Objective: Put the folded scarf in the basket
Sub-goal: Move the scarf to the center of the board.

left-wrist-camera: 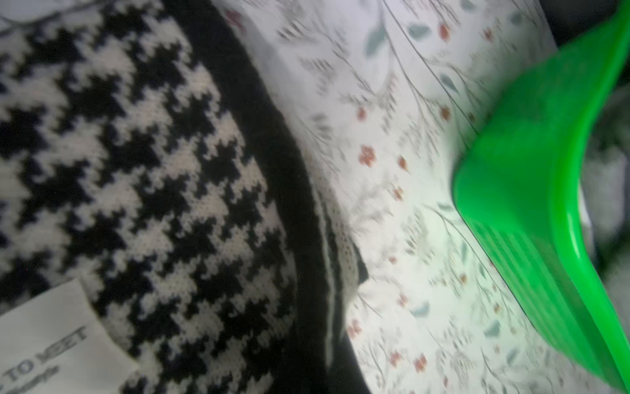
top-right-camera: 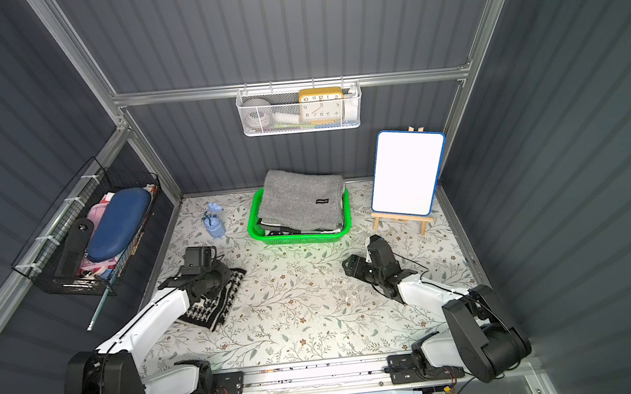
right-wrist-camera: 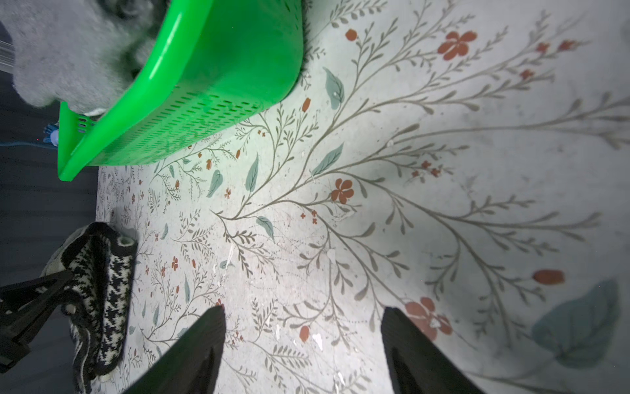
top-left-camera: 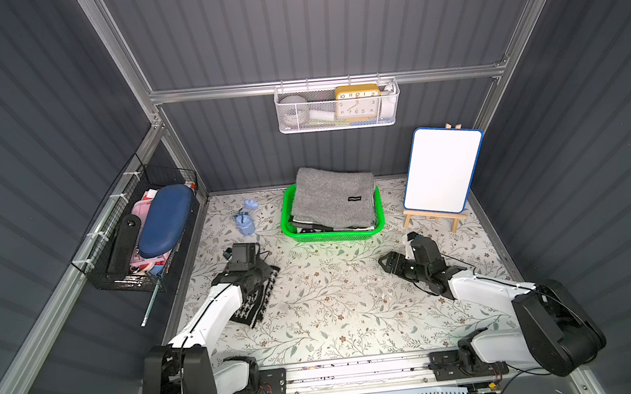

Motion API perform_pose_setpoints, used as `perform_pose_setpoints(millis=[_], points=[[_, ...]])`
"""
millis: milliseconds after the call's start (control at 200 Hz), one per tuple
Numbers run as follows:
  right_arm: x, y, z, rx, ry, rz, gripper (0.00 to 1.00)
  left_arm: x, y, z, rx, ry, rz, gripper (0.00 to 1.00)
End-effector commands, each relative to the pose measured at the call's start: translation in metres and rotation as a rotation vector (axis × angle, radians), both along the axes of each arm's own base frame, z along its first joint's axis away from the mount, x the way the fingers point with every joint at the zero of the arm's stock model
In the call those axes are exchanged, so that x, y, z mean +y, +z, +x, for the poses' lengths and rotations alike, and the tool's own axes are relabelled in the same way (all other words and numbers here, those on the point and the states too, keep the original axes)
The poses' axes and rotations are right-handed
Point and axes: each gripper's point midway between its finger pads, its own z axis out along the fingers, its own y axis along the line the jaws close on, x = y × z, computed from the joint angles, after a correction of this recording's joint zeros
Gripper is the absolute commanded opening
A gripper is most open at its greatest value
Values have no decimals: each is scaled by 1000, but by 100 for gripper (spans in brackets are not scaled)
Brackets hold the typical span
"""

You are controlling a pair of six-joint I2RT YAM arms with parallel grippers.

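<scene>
The folded scarf (top-left-camera: 262, 300), black-and-white houndstooth with a white label, lies at the left of the floral table and fills much of the left wrist view (left-wrist-camera: 136, 170). My left gripper (top-left-camera: 252, 283) stands on its far end, shut on the scarf's edge. The right wrist view shows that end bunched up (right-wrist-camera: 105, 283) between the left gripper's black fingers (right-wrist-camera: 37, 290). The green basket (top-left-camera: 332, 237) (left-wrist-camera: 531, 170) (right-wrist-camera: 204, 85) sits at the back centre, holding a grey folded scarf (top-left-camera: 333, 200) on top of other folded cloth. My right gripper (top-left-camera: 386, 263) (right-wrist-camera: 303, 314) hovers open over bare table at the right.
A small whiteboard on a wooden easel (top-left-camera: 442, 170) stands at the back right. A small blue object (top-left-camera: 245, 219) lies left of the green basket. A black wire basket (top-left-camera: 143, 234) hangs on the left wall, a white mesh basket (top-left-camera: 337, 107) on the back wall.
</scene>
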Motion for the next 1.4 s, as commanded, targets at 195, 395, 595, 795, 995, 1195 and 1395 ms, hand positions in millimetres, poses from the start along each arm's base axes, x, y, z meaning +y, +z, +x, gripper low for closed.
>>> perform_pose_setpoints(millis=[195, 395, 595, 795, 995, 1195, 1395], points=[[-5, 7, 5, -49, -17, -16, 76, -141, -3, -40, 19, -303, -168, 1], [-11, 13, 7, -77, -55, -22, 76, -250, 2, -79, 19, -634, -109, 11], [-20, 29, 5, -142, -86, -35, 77, -301, 12, -116, -14, -800, -105, 60], [-9, 34, -3, -141, 26, -53, 79, -293, 51, -119, -122, -731, -213, 99], [25, 36, -23, -57, 239, 40, 79, -246, 63, -119, -181, -539, -285, 99], [60, 43, -61, 29, 443, -4, 79, -188, 30, -131, -86, -294, -301, 99], [81, 28, -88, 96, 538, -162, 79, -164, 10, -144, -35, -190, -381, 99]])
